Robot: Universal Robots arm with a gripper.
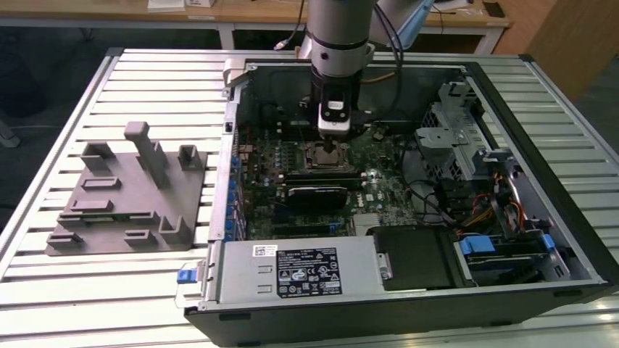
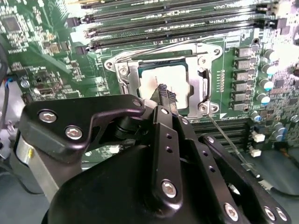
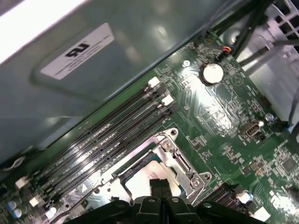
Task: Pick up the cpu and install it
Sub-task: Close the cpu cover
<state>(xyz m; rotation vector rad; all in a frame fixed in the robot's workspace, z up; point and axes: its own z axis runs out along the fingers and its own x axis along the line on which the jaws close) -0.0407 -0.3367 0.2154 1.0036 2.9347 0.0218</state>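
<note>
Inside the open black computer case (image 1: 541,87) on the slatted metal table (image 1: 145,72), the grey robot arm (image 1: 334,43) reaches straight down, its wrist upright over the green motherboard (image 1: 387,181). Its black fingers (image 2: 164,140) (image 3: 154,184) are drawn narrowly together with nothing clamped between them. The small flat square cpu with a pale silver-grey top (image 2: 152,79) (image 3: 138,185) lies level in the silver metal socket frame (image 2: 205,88), directly under the fingertips; whether they touch its top cannot be told.
</note>
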